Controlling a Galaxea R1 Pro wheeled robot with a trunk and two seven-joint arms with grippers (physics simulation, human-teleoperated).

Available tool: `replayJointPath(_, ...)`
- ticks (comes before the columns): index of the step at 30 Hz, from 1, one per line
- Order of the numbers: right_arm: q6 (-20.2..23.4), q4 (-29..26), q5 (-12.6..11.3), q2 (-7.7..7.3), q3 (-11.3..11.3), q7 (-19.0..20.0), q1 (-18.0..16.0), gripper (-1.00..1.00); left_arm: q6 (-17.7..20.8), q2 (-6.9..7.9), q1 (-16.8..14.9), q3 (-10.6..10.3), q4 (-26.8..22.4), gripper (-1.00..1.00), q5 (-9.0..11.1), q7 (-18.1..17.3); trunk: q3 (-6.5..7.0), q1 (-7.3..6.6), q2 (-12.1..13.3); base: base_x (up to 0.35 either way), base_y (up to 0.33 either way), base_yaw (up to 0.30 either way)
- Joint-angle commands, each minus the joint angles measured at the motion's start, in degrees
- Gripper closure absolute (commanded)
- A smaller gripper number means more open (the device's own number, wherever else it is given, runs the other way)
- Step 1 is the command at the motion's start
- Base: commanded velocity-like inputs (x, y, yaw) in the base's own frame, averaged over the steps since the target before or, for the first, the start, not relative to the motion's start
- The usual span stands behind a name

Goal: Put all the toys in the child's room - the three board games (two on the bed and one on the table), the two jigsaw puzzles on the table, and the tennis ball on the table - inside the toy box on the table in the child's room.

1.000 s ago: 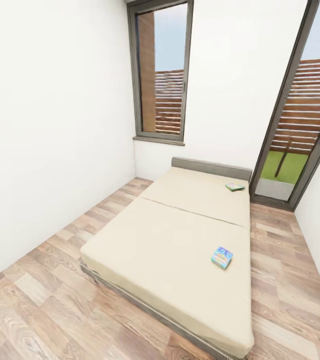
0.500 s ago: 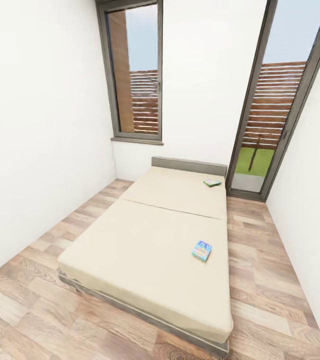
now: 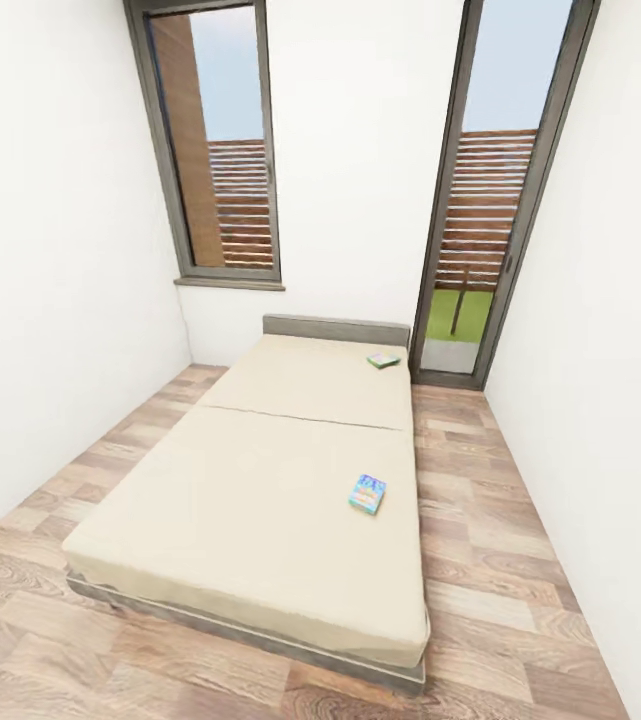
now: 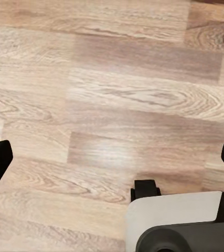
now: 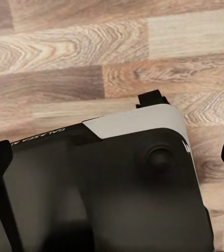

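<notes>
In the head view the bed (image 3: 250,500), with its beige mattress and grey headboard (image 3: 336,328), fills the middle of the child's room. Two board games lie on it. A blue and white board game (image 3: 367,494) rests near the mattress's right edge. A green board game (image 3: 383,360) sits by the headboard. My left gripper (image 4: 113,160) hangs open over bare wood floor, with nothing between its fingers. My right gripper (image 5: 113,157) is open too, above my own base (image 5: 127,184). The table, toy box, jigsaw puzzles and tennis ball are out of view.
White walls close in on both sides of the bed. A tall grey-framed window (image 3: 215,150) stands behind it on the left and a glass door (image 3: 485,200) at the back right. A strip of wood floor (image 3: 470,520) runs along the bed's right side.
The camera has swung to the right, so the bed and windows sit further left in the picture. Both board games lie where they were on the mattress.
</notes>
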Motion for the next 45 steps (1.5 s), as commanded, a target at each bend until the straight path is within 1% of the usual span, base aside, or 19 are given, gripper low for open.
replayJointPath(1,0.3,-0.1,-0.06,0.03,-0.44,0.1,-0.01,-1.0,-0.19,0.04,-0.02,-0.23,0.02,-1.0,-0.12,0.0,-0.06,0.0,-0.04,0.0,0.0,-0.279)
replayJointPath(16,0.3,0.08,-0.06,0.03,-0.44,0.1,-0.01,-1.0,-0.19,0.04,-0.02,-0.23,0.02,-1.0,-0.12,0.0,-0.09,0.0,-0.04,0.0,0.0,-0.279)
replayJointPath(28,0.3,0.11,-0.06,0.02,-0.44,0.05,-0.01,-1.0,-0.15,0.04,-0.02,-0.27,0.02,-1.0,-0.12,0.0,-0.43,0.0,-0.04,0.0,-0.001,-0.273)
replayJointPath(35,0.27,0.11,-0.06,0.03,-0.44,0.01,-0.01,-1.0,-0.11,0.04,-0.02,-0.3,0.02,-1.0,-0.12,0.0,-0.77,0.0,-0.04,0.0,-0.146,-0.252)
replayJointPath(40,0.16,0.11,-0.06,0.03,-0.43,0.04,-0.01,-1.0,-0.11,0.04,-0.02,-0.29,0.02,-1.0,-0.12,0.0,-1.13,0.0,-0.04,0.0,-0.112,-0.175)
replayJointPath(45,-0.69,0.05,-0.06,0.03,-0.46,0.0,0.11,-1.0,-0.15,0.04,-0.02,-0.3,0.02,-1.0,-0.12,0.0,-1.54,0.0,-0.04,0.0,-0.043,-0.055)
